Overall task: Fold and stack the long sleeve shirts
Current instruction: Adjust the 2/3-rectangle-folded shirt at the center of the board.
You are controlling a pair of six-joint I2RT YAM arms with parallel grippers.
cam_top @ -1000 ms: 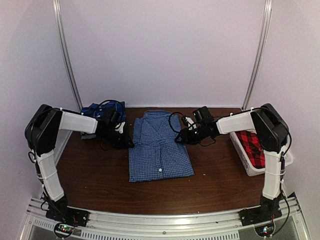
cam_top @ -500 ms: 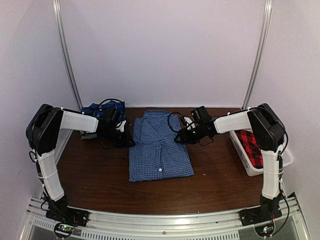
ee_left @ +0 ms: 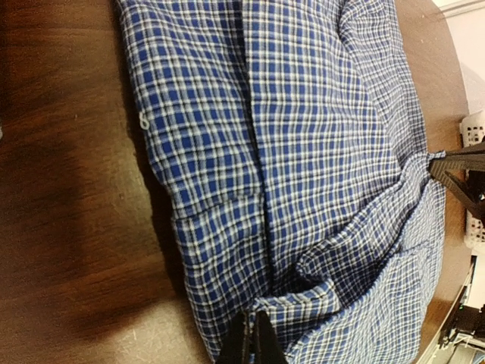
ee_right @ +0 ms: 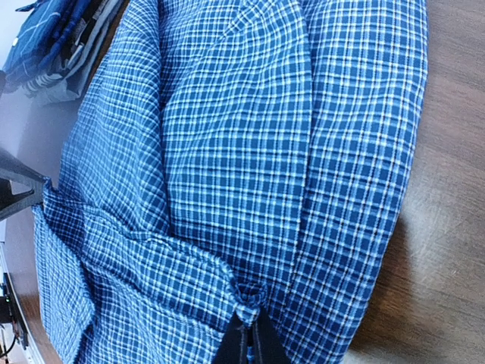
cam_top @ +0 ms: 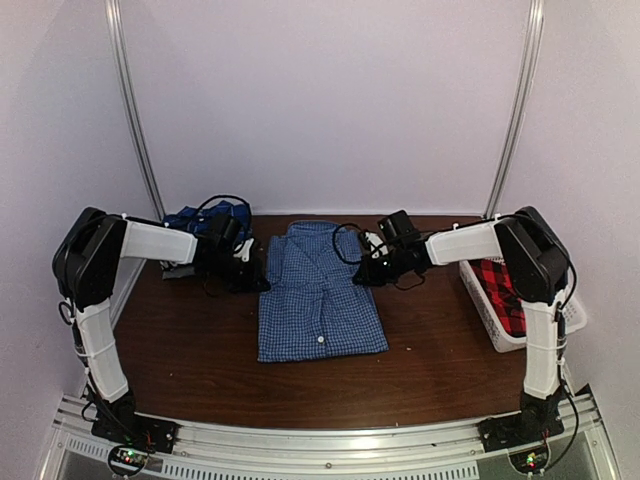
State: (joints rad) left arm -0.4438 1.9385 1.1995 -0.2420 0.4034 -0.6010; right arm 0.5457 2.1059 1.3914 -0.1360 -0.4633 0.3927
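Over on the right edge sits the white slatted basket (cam_top: 492, 318), and inside it lies the red-and-black plaid shirt (cam_top: 506, 292), bunched up and lying wholly inside the rim. The right arm's upright link stands just in front of that basket. Out on the brown table (cam_top: 190, 360), dead centre, the blue-and-white check shirt (cam_top: 318, 300) lies flat with its sleeves tucked in, collar toward the back wall, and a white button (cam_top: 321, 341) showing near the hem. At the far left corner the darker blue plaid shirt (cam_top: 192, 219) rests folded on a stack, partly hidden behind the left arm and a loop of black cable. Both arms reach in low from either side of the centre shirt. The left gripper (ee_left: 250, 340) has its fingers pressed together on a puckered fold at the shirt's left edge, up near the shoulder. The right gripper (ee_right: 246, 338) is pinching a small bunch of cloth at the opposite edge, the fabric gathered right at its tips. The two pinch points sit level with each other across the shirt's upper half.
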